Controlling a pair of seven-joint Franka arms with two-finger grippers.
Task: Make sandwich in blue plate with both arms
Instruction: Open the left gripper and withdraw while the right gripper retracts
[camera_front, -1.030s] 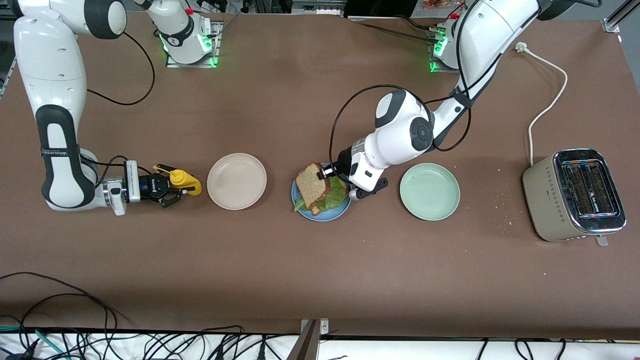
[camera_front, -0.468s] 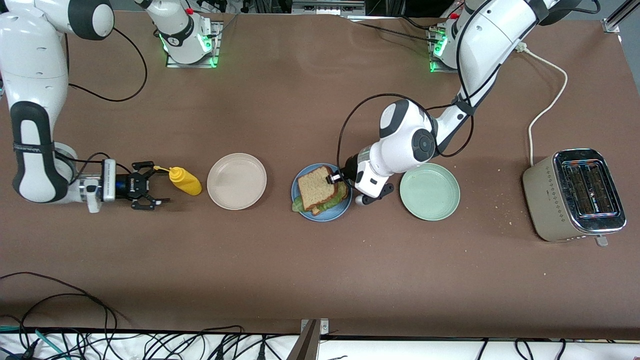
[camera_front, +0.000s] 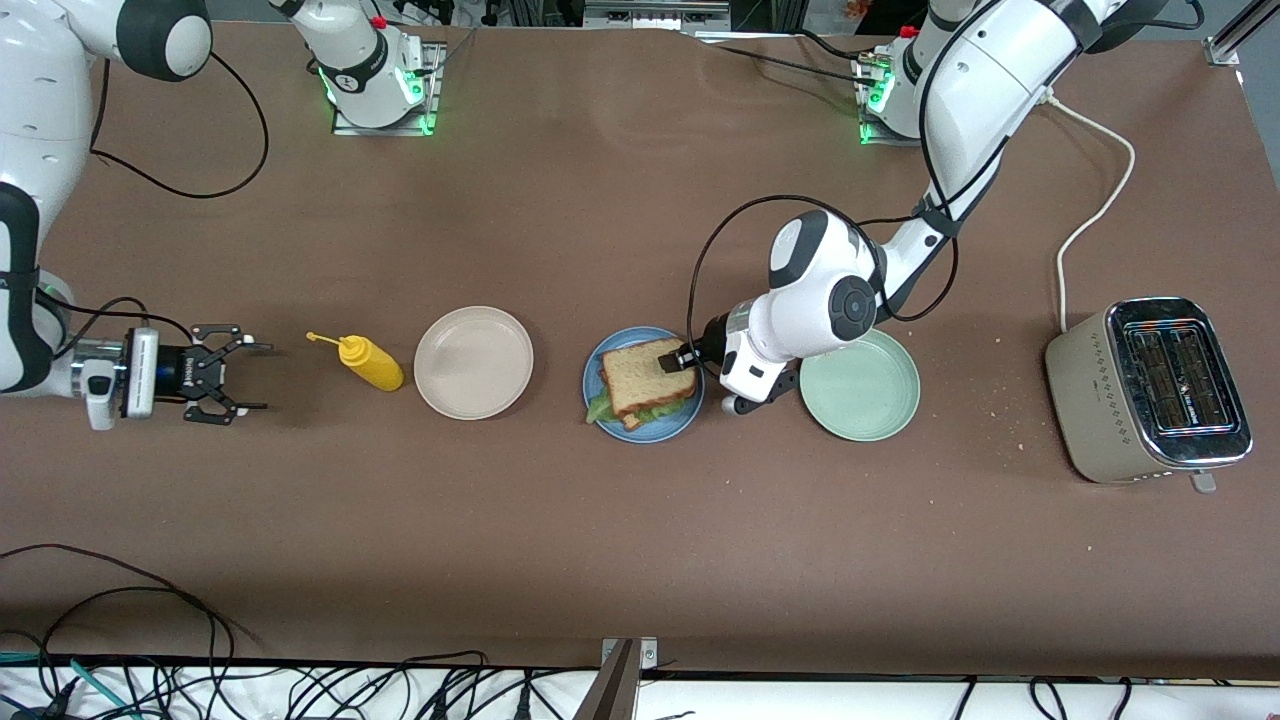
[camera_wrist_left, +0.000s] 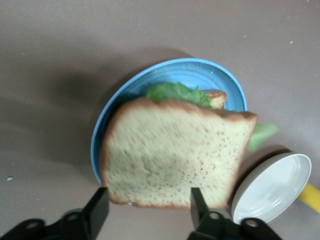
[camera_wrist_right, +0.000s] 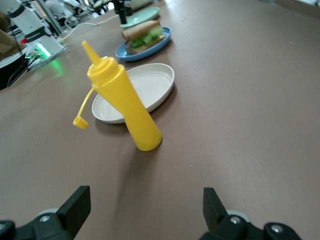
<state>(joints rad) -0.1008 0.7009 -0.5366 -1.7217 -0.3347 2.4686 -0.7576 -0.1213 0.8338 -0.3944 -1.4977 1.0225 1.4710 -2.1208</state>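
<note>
The blue plate (camera_front: 660, 426) (camera_wrist_left: 200, 70) holds the sandwich. Its top slice of brown bread (camera_front: 645, 375) (camera_wrist_left: 175, 155) lies flat on green lettuce (camera_front: 600, 408) (camera_wrist_left: 175, 92), and a corner of the lower slice (camera_wrist_left: 216, 96) shows beneath. My left gripper (camera_front: 680, 358) (camera_wrist_left: 147, 207) is open at the top slice's edge on the left arm's side, with its fingers spread and gripping nothing. My right gripper (camera_front: 225, 375) (camera_wrist_right: 145, 210) is open and holds nothing. It hangs low over the table at the right arm's end, apart from the yellow squeeze bottle (camera_front: 368, 362) (camera_wrist_right: 125, 107).
A beige plate (camera_front: 473, 362) (camera_wrist_right: 145, 90) (camera_wrist_left: 272, 187) lies between the bottle and the blue plate. A pale green plate (camera_front: 859, 383) sits under the left arm's wrist. A toaster (camera_front: 1150, 390) with a white cord stands at the left arm's end.
The left gripper laid the tilted top slice flat on the lettuce and opened. The right gripper let go of the yellow bottle and drew back toward the right arm's end.
</note>
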